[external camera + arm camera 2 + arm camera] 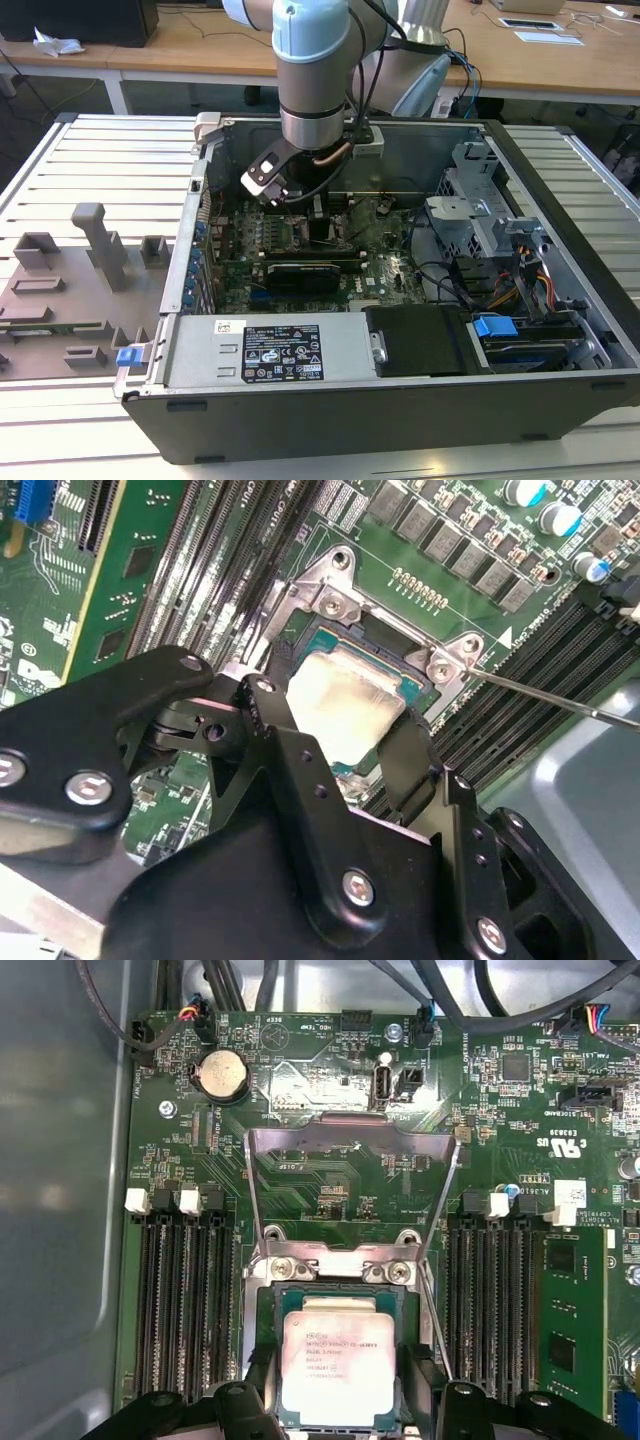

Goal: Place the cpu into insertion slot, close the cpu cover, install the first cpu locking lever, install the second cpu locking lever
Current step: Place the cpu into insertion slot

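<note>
While the cpu (338,1365) is lying flat, metal top up, edges squared with the slot (330,1265) holding it, the arm (312,70) is reaching straight down into the case (300,420). The gripper (338,1390) is straddling the cpu; clamping or released, I cannot tell. The cover (350,1137) is standing open.

Between the two jaws there is one cpu (335,1370), over one insertion slot (340,1293), and just past the jaw tips one cpu cover (350,1138) with two silver screws (285,1271) at its foot. On either side of the jaws runs a bank of four memory slots (187,1300), eight in all. Further beyond the jaws is one round coin battery (222,1073), and beside one jaw, one thin wire locking lever (432,1310).
</note>
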`<state>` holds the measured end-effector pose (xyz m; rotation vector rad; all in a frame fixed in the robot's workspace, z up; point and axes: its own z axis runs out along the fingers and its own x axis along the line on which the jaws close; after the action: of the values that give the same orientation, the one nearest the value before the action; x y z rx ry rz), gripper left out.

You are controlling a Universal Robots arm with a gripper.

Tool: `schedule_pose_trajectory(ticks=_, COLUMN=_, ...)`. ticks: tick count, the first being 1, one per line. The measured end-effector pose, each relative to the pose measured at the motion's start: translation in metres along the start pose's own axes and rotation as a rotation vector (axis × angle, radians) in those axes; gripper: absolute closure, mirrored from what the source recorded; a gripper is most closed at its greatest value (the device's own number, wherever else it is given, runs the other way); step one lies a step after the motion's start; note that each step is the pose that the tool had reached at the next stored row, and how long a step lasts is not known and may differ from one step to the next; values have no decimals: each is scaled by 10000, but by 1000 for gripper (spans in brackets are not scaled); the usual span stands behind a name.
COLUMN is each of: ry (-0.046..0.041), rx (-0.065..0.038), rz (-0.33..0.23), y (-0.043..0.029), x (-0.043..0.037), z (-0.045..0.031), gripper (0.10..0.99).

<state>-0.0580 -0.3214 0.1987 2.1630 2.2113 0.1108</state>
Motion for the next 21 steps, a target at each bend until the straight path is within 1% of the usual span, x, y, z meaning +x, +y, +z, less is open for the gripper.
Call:
schedule_pose_trajectory(ticks=6, ry=2, rx=-1, rz=3, y=13, x=13, z=-161, gripper=482)
schedule_pose_trajectory(ticks=8, ry=1, rx=-2, rz=-2, y=20, x=18, z=-223, gripper=616)
schedule_pose_trajectory(ticks=9, ry=-1, rx=-1, rz=-1, y=23, x=20, z=-266, gripper=616)
schedule_pose_trajectory(ticks=11, ry=-3, rx=-1, rz=-1, y=29, x=24, z=-342, gripper=733)
schedule_pose_trajectory(ticks=12, ry=-2, rx=-1, rz=0, y=32, x=25, z=-377, gripper=733)
schedule_pose_trajectory(ticks=15, ry=-3, rx=-2, rz=-1, y=43, x=30, z=-498, gripper=918)
schedule_pose_trajectory(ticks=16, ry=-3, rx=-1, rz=-1, y=49, x=32, z=-568, gripper=976)
schedule_pose_trajectory(ticks=18, ry=-3, rx=-1, rz=-1, y=55, x=35, z=-648, gripper=980)
schedule_pose_trajectory(ticks=19, ry=-3, rx=-2, rz=0, y=60, x=35, z=-708, gripper=980)
schedule_pose_trajectory(ticks=20, ry=-3, rx=-1, rz=0, y=67, x=37, z=-787, gripper=980)
schedule_pose_trajectory(ticks=21, ry=-3, rx=-2, rz=0, y=70, x=38, z=-824, gripper=980)
